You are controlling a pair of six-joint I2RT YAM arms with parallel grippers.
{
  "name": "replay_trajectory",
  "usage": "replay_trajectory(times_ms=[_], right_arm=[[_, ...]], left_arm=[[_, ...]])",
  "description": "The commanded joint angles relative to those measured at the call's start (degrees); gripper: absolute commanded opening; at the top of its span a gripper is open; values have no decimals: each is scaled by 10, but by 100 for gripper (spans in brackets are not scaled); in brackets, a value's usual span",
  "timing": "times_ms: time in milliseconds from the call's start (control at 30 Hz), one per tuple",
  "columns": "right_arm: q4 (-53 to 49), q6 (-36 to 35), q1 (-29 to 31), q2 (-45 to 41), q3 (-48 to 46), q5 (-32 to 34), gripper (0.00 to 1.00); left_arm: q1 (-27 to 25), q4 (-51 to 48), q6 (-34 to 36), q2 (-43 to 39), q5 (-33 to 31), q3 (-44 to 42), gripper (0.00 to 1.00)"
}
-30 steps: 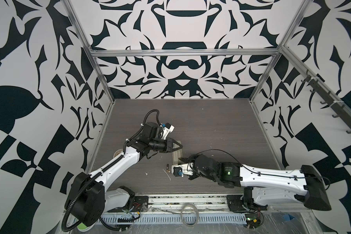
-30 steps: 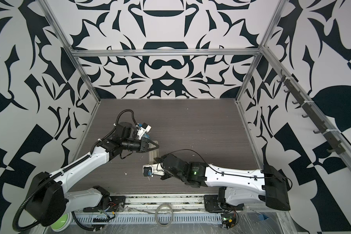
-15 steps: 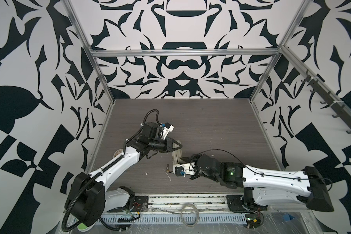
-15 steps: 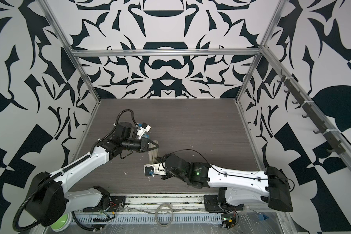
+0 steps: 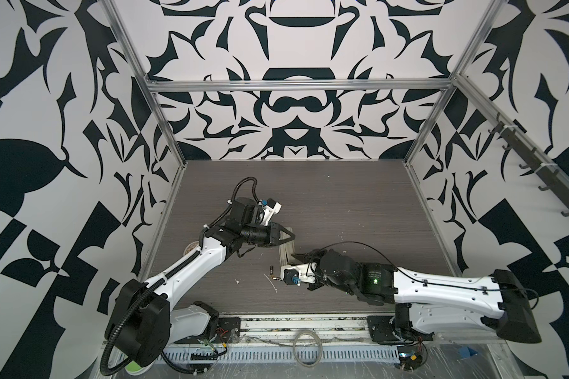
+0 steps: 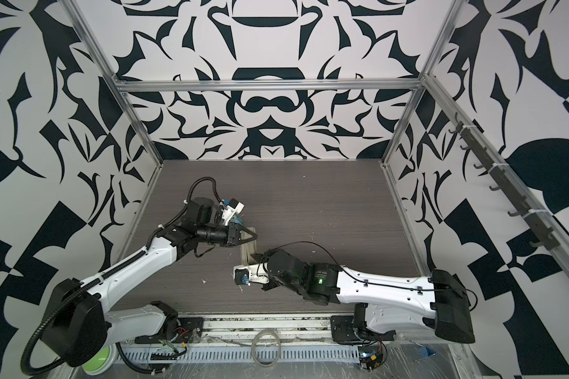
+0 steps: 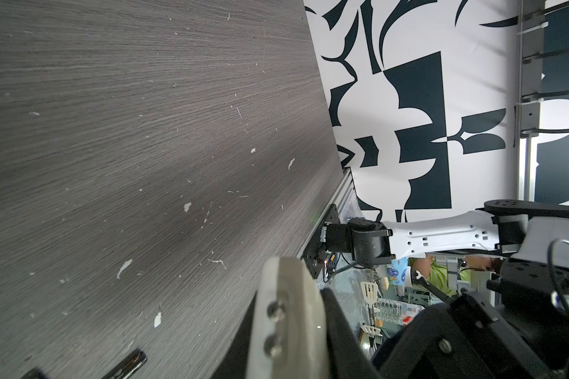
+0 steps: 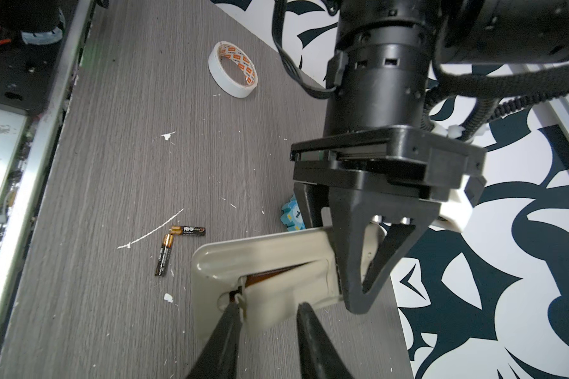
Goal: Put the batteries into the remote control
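The remote control is held pale back up above the table, seen in both top views. My left gripper is shut on its far end, and the remote's pale edge fills that gripper's jaws. My right gripper stands partly open at the near end. One fingertip touches the tab of the pale bay cover. The cover is tilted up, and the dark bay shows under it. Two batteries lie in an L on the table.
A roll of white tape lies near the left wall. A small blue figure stands behind the remote. White scraps litter the dark wood table. Metal rails run along the table's front and sides.
My right gripper has stayed almost in place and opened slightly. The left arm and the remote have stayed put.
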Motion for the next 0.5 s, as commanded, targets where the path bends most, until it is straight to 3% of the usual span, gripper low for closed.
replay_trajectory(times_ms=[0,467], right_arm=[[52,0,-10,-11,8,43,36],[45,0,-10,-8,11,32,42]], left_arm=[[-1,-28,-1,-6,30,12,0],[3,-25,-5,-10,31,16,0]])
